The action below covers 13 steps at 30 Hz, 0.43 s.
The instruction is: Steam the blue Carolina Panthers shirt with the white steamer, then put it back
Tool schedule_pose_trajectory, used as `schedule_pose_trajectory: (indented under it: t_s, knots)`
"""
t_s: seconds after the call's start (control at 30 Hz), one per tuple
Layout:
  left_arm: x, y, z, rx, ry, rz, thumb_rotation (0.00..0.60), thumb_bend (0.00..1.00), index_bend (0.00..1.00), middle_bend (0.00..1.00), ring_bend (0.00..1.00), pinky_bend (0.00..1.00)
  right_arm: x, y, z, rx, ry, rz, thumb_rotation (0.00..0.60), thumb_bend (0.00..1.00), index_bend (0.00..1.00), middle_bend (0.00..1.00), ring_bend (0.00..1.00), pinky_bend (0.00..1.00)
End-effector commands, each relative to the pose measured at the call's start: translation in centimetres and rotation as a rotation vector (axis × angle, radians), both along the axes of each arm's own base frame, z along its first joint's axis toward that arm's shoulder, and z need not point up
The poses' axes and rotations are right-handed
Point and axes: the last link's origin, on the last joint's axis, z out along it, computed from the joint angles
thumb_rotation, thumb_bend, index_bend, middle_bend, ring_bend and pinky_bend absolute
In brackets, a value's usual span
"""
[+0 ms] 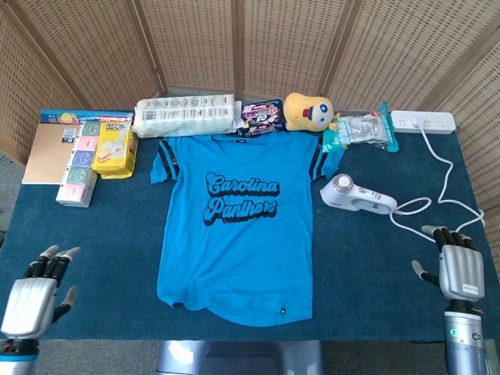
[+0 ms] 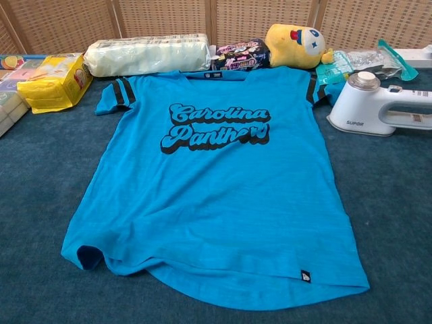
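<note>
Shirt (image 1: 238, 226) lies flat — both hands, left (image 1: 35, 293) and right (image 1: 457, 266), empty, fingers apart.

Bright, even light all over, and shadows are soft and faint. Both views sharp, with little glare.

Your left hand (image 1: 31, 301) has a smooth silver-grey metal back, ridged in long panels that run toward the fingers. Its fingers are dark, almost black, and each ends in a pale grey tip. Below it you see a grey wrist cuff with a small blue-green mark. Your right hand (image 1: 458, 269) is built the same: silver back, black fingers, light tips, a thumb with a pale cap. Its wrist is a grey cylinder with a small teal dot.
</note>
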Motion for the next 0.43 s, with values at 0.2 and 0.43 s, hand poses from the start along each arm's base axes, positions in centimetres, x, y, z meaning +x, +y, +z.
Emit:
schedule_pose_trajectory:
  t_s: [0.2, 0.43]
  knots:
    - [-2.18, -1.41, 1.20, 0.044, 0.008, 0.079, 0.600, 0.35, 0.20, 0.26, 0.14, 0.31, -0.41, 1.02, 0.06, 0.005, -0.005, -0.020, 0.600, 0.24, 0.34, 0.35, 0.34, 0.28]
    - [-2.42, -1.25, 1.26, 0.042, 0.013, 0.086, 0.600, 0.34, 0.20, 0.26, 0.14, 0.31, -0.45, 1.39, 0.16, 0.002, -0.001, -0.033, 0.600, 0.24, 0.35, 0.36, 0.34, 0.28]
